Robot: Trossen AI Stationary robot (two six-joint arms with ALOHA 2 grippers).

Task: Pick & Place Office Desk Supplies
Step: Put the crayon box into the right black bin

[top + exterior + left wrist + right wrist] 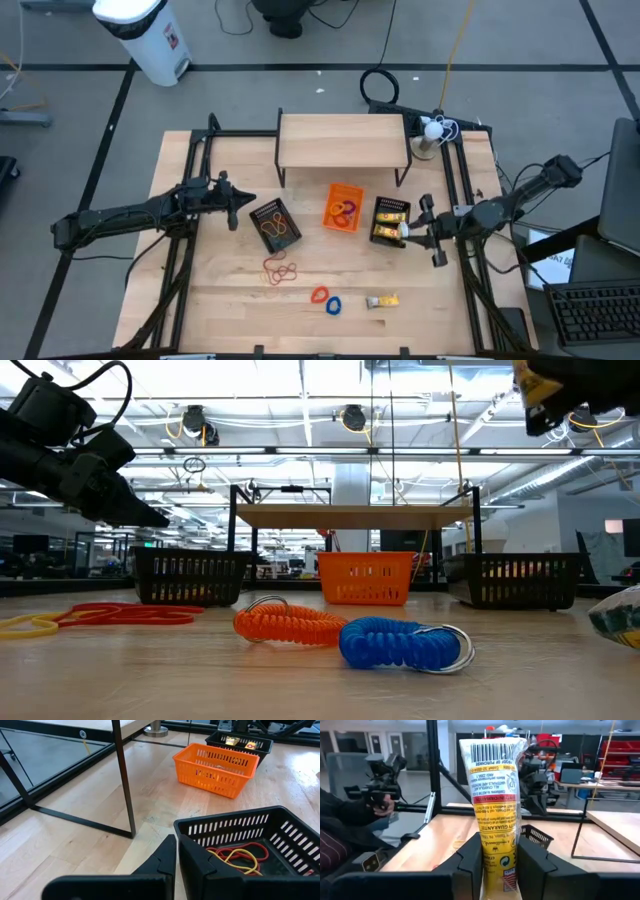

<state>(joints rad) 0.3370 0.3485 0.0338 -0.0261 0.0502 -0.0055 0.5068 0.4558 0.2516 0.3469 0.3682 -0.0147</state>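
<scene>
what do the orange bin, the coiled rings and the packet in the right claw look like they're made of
The orange slotted bin looks like moulded plastic: uniform colour, slightly glossy slats. The orange and blue spiral coil rings seem to be stretchy plastic cord, each with a shiny, probably metal, split ring. The yellow-and-white printed packet, clamped in the right claw, appears to be glossy film, crinkled and reflective.

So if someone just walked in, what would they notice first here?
Probably the yellow-and-white packet pinched upright in the right gripper over the right-hand black mesh bin. Next, the orange coil ring and blue coil ring lying touching near the table's front edge, and the orange bin at mid-table.
</scene>
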